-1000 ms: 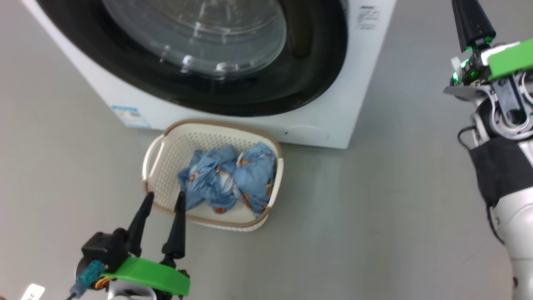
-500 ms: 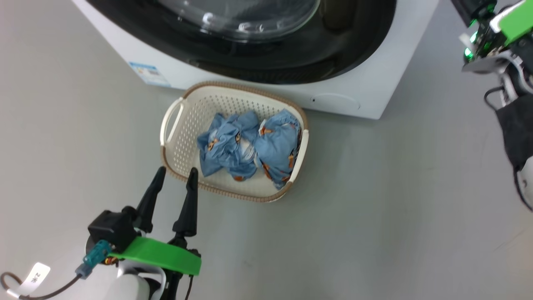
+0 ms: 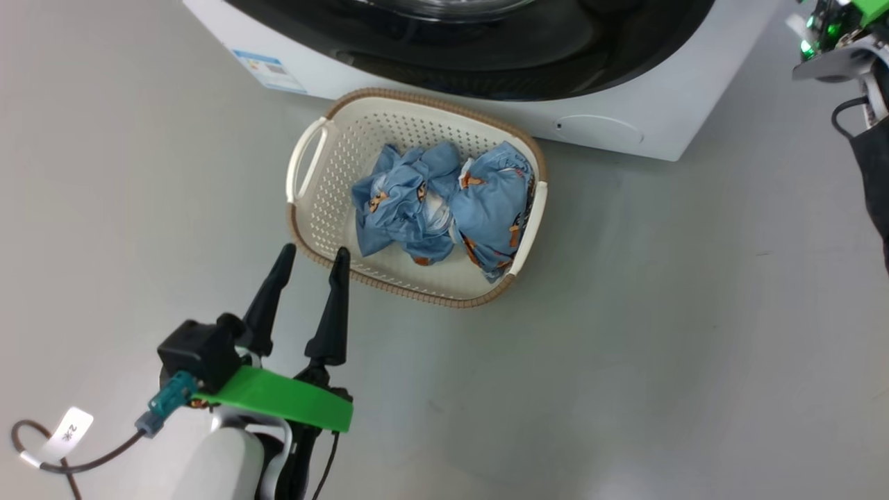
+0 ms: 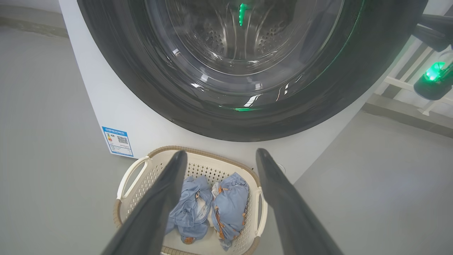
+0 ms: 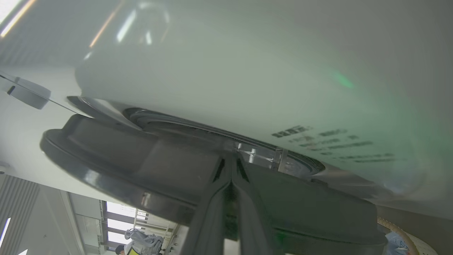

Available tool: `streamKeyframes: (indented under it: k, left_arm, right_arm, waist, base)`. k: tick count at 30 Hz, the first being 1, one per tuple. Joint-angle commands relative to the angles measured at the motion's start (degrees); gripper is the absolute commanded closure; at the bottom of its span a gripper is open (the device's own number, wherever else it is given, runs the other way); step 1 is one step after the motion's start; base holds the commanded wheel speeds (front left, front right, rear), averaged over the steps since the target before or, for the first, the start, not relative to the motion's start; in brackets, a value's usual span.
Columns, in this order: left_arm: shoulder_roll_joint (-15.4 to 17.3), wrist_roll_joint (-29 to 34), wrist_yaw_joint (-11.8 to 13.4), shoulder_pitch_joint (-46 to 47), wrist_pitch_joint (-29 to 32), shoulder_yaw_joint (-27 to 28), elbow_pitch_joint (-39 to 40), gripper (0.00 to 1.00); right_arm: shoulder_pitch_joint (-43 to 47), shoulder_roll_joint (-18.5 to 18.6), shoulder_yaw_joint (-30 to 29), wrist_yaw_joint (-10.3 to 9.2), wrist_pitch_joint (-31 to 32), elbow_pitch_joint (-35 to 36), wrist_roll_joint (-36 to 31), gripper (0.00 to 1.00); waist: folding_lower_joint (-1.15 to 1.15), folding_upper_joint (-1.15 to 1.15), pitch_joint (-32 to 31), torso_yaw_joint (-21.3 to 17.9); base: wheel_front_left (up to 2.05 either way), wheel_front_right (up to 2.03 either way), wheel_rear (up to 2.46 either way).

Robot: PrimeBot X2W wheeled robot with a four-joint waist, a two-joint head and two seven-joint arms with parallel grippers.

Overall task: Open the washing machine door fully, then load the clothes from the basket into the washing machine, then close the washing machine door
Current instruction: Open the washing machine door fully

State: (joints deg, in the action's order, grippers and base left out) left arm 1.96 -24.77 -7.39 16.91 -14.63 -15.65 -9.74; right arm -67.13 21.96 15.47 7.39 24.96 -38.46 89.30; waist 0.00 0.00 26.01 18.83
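The left gripper [image 3: 314, 250] is spread wide just beside the basket [image 3: 326, 208]. The right gripper [image 5: 231, 170] is pressed shut at the washing machine door [image 5: 106, 166]. The basket is set on the grey floor [image 3: 660, 347] before the washing machine [image 3: 667, 132], with the clothes [image 3: 444, 208] bundled inside.

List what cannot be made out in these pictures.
Head view: top of the glossy black round washer door, cut by the frame edge.
Left wrist view: print on the blue label sticker, too small.
Right wrist view: grey lettering on the white washer panel, blurred.
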Motion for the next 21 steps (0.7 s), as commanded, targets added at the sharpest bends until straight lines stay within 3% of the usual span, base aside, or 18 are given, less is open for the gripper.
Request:
streamKeyframes:
  k: [1, 10, 21]
  left_arm:
    - [1.0, -0.37, -0.1, 1.3, -0.37, 1.44, 1.71, 0.0]
    - [0.93, -0.87, -0.1, 1.75, -0.37, 1.08, 2.08, 0.0]
    - [0.92, 0.21, -0.1, -0.08, -0.37, 1.68, 0.91, 0.0]
  right_arm:
    - [-1.55, -0.58, 0.43, 0.1, -0.05, 1.17, -0.48, 1.0]
    - [-2.63, -1.02, 2.17, 0.1, 0.43, 0.8, -1.41, 1.0]
    - [4.37, -2.69, 5.6, 0.1, 3.59, 4.42, -0.24, 1.0]
  waist:
    - [0.0, 0.0, 0.85, 0.93]
    - [0.0, 0.0, 1.43, 1.92]
    - [0.0, 0.0, -2.91, 0.22]
  base:
    - [0.0, 0.0, 0.0]
    - [0.0, 0.0, 0.0]
    - [0.0, 0.0, 0.0]
